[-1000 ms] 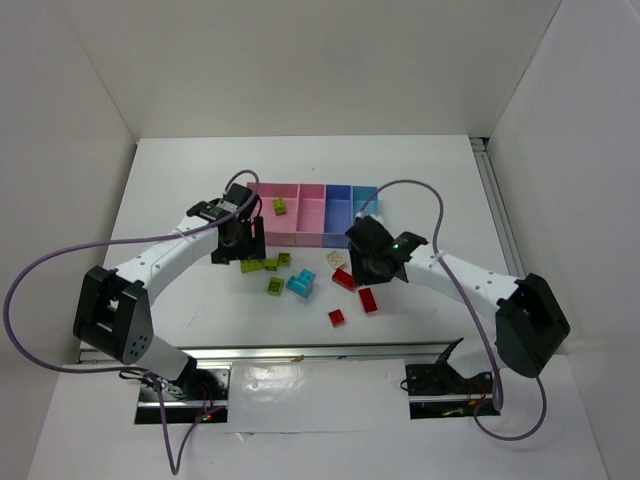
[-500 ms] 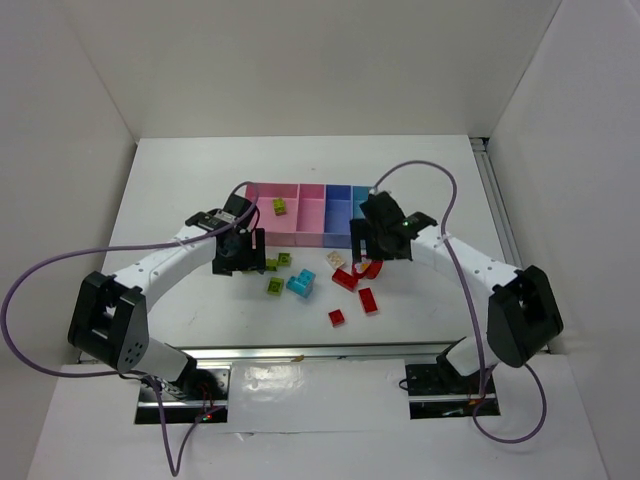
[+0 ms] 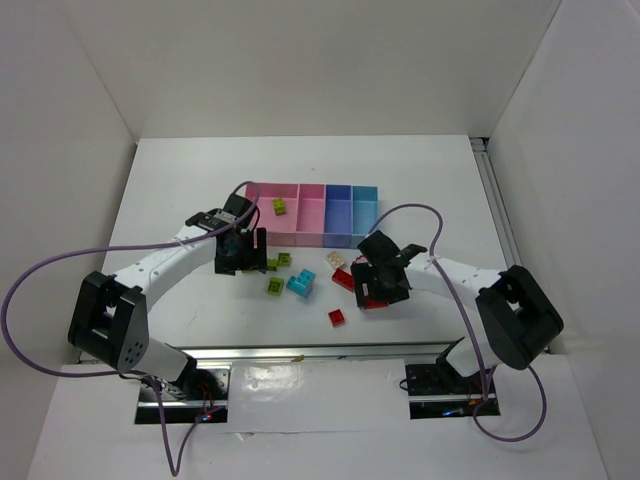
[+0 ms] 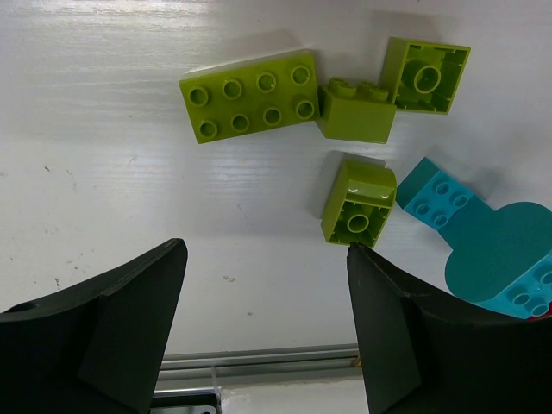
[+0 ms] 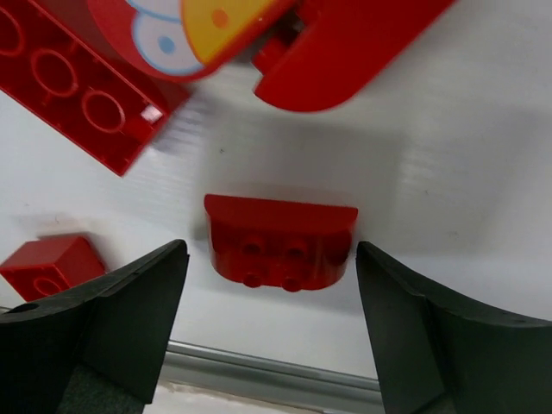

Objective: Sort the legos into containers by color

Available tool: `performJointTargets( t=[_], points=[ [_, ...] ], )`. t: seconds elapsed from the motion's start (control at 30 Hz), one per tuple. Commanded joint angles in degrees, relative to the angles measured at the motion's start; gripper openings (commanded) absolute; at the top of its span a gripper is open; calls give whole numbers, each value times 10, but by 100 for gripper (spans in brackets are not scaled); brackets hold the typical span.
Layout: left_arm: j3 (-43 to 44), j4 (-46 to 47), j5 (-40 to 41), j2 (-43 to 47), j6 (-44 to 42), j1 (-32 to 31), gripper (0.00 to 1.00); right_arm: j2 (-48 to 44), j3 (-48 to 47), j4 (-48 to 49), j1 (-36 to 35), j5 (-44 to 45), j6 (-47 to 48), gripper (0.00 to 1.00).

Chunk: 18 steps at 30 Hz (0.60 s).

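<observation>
White table [image 3: 180, 190], legos [image 3: 300, 284] well off edges; left tool [image 4: 266, 276] released, right tool [image 5: 269, 263] released astride red brick [image 5: 280, 228].

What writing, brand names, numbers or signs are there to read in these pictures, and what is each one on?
No readable text anywhere.
On the red brick at the top of the right wrist view: a printed cartoon picture in yellow, white and blue, cut off by the frame, no letters.
On the studs of the big green brick: no brand lettering can be made out.
On the tray: no label visible.
</observation>
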<state>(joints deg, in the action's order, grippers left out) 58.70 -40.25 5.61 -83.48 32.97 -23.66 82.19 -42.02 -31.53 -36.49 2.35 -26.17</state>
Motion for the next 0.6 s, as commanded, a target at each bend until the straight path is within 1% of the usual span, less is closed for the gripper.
performJointTargets(
  t=[0.0,0.07,0.1,0.27,0.3,0.4,0.57],
  points=[
    [0,3,-3,3,-10,0,85,30,-18,45,-13,-10,8,84],
    [0,3,-3,3,-10,0,85,36,-18,45,-13,-10,8,79],
    [0,3,-3,3,-10,0,85,36,-24,45,-13,-5,8,75],
    [0,3,-3,3,-10,0,85,30,-24,32,-18,13,-3,75],
    [5,3,-3,-3,-10,0,85,30,-24,32,-18,20,-3,71],
    [5,3,2,-13,-10,0,85,19,-24,21,-18,34,-3,69],
    [12,3,2,-13,-10,-5,85,-2,-53,-14,-18,71,-15,68]
  ],
)
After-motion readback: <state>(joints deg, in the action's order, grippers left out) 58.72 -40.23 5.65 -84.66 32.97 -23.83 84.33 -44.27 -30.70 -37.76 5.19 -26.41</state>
